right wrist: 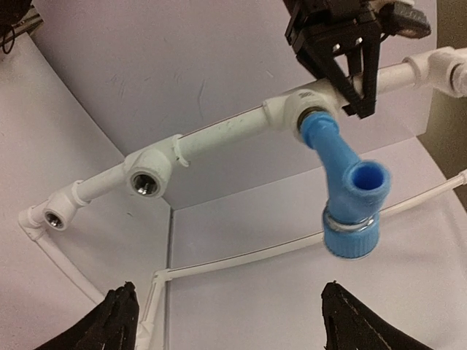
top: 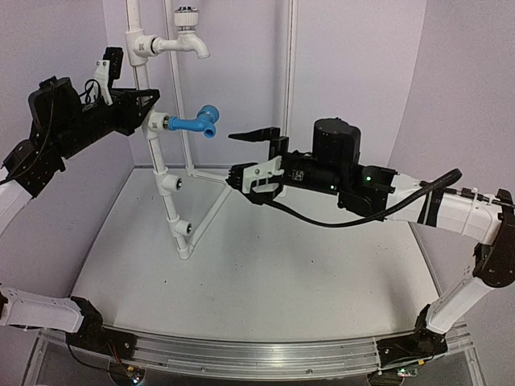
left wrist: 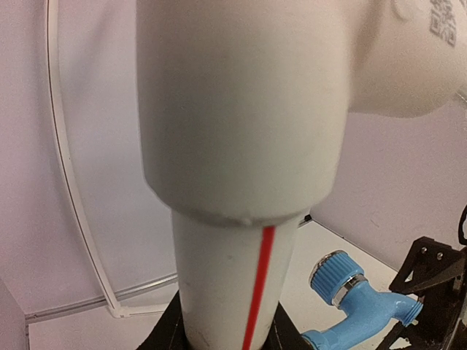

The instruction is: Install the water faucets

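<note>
My right claw gapes empty. The bright blue plastic faucet sits just left of its tips, seated in the white pipe frame, long axis level and pointing at that claw. My left claw, nearer, is clamped on the frame beside the faucet.

You see the blue faucet in smooth, slightly glossy plastic, with a ribbed knob and a shiny metal ring under that knob. The white faucet is glossy plastic with a silvery top. The pipe frame is smooth white plastic with a soft sheen. Its open socket shows a dull metal threaded lining. The bench looks matt white, edged by a brushed metal rail.
</note>
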`<action>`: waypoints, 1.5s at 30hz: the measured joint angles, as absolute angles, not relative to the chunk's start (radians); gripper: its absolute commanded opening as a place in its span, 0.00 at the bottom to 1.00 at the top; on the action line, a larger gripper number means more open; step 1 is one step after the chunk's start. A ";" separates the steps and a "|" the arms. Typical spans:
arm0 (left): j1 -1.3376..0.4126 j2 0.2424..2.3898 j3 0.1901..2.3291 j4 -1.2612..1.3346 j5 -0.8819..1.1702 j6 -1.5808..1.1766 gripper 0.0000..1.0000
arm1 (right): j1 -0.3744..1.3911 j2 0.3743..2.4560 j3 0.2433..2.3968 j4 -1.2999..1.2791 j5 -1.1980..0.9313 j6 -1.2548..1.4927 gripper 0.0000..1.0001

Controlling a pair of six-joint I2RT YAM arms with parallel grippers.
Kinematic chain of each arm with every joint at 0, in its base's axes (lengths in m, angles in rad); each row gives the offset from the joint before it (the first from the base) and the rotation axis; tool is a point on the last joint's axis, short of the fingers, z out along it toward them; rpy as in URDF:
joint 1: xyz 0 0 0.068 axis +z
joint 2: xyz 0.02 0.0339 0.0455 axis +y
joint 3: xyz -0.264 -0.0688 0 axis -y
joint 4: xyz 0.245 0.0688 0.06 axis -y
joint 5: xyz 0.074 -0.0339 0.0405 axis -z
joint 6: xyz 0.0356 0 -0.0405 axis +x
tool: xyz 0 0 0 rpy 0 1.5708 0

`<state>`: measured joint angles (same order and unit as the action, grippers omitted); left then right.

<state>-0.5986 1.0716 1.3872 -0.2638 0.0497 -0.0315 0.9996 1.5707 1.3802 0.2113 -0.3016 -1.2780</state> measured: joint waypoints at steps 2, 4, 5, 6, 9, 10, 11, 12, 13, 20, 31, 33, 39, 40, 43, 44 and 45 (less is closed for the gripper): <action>-0.598 1.071 1.387 -0.264 0.051 -0.032 0.00 | 0.997 1.571 1.404 0.218 -0.317 -1.304 0.85; -0.598 1.071 1.387 -0.264 0.051 -0.032 0.00 | 0.995 1.574 1.429 0.222 -0.331 -1.322 0.83; -0.598 1.071 1.387 -0.264 0.052 -0.032 0.00 | 0.993 1.580 1.445 0.224 -0.338 -1.329 0.81; -0.598 1.071 1.387 -0.264 0.053 -0.032 0.00 | 0.993 1.588 1.462 0.227 -0.343 -1.334 0.79; -0.596 1.071 1.387 -0.264 0.057 -0.032 0.00 | 0.991 1.622 1.510 0.239 -0.358 -1.346 0.75; -0.596 1.071 1.387 -0.264 0.058 -0.033 0.00 | 0.989 1.641 1.532 0.242 -0.363 -1.348 0.73; -0.595 1.071 1.387 -0.264 0.059 -0.033 0.00 | 0.988 1.658 1.551 0.245 -0.368 -1.349 0.70; -0.595 1.071 1.387 -0.264 0.060 -0.033 0.00 | 0.988 1.667 1.560 0.245 -0.371 -1.350 0.68; -0.595 1.071 1.387 -0.264 0.060 -0.033 0.00 | 0.986 1.677 1.570 0.246 -0.376 -1.354 0.66; -0.594 1.071 1.387 -0.264 0.066 -0.033 0.00 | 0.984 1.755 1.651 0.250 -0.393 -1.354 0.58; -0.590 1.071 1.387 -0.264 0.076 -0.034 0.00 | 0.982 1.825 1.740 0.296 -0.393 -1.348 0.33; -0.589 1.072 1.387 -0.264 0.076 -0.034 0.00 | 0.982 1.837 1.757 0.302 -0.395 -1.342 0.29; -0.587 1.072 1.387 -0.264 0.076 -0.035 0.00 | 0.982 1.847 1.769 0.286 -0.416 -1.300 0.00; -0.587 1.072 1.387 -0.264 0.077 -0.035 0.00 | 0.983 1.847 1.771 0.283 -0.420 -1.288 0.00; -0.587 1.072 1.387 -0.264 0.077 -0.035 0.00 | 0.985 1.847 1.773 0.275 -0.422 -1.237 0.00; -0.587 1.072 1.387 -0.264 0.077 -0.035 0.00 | 0.986 1.846 1.773 0.273 -0.421 -1.214 0.00; -0.587 1.072 1.387 -0.264 0.077 -0.035 0.00 | 0.987 1.846 1.773 0.269 -0.420 -1.183 0.00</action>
